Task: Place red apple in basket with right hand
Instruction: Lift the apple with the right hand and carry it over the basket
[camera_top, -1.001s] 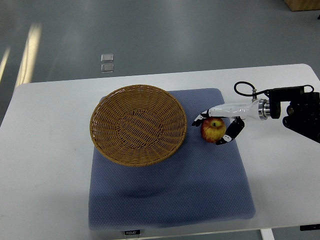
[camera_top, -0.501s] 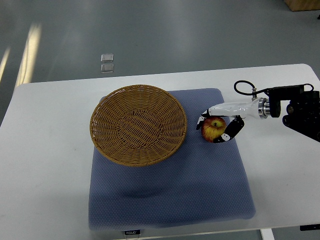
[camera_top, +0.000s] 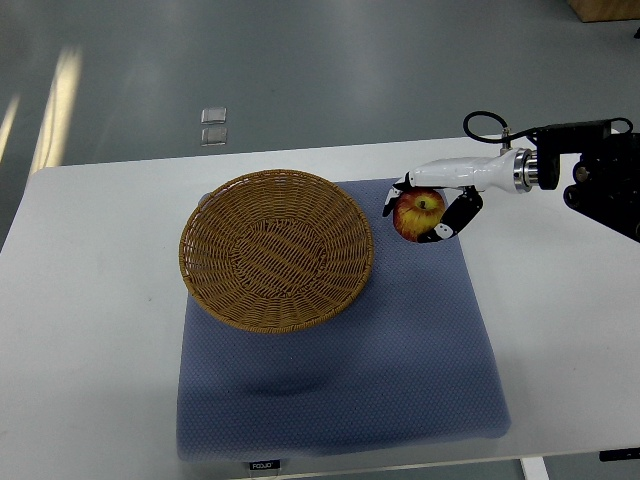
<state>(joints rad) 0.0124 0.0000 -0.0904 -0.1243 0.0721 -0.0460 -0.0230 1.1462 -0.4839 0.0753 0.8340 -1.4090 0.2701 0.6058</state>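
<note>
While the right hand (camera_top: 428, 207) curls its fingers (camera_top: 447, 222) around the apple (camera_top: 418, 213), the fruit sits just right of the basket (camera_top: 276, 249), seemingly lifted off the mat (camera_top: 400, 350) on the worktop (camera_top: 90, 350).

The red apple (camera_top: 417, 214) is red with a yellow patch around its stem, the yellow lying toward 1 o'clock on the fruit. The right hand (camera_top: 440, 196) has a glossy white shell, with black finger segments (camera_top: 444, 227) carrying small white marks; a silver metal ring sits at its wrist, and the arm behind it is black. The basket (camera_top: 277, 249) is golden-brown wicker in a woven pattern. The mat (camera_top: 340, 380) is slate blue with a fine dotted texture and a small black label at its 6 o'clock edge. The table (camera_top: 90, 330) is plain white. The floor (camera_top: 320, 70) is grey.
</note>
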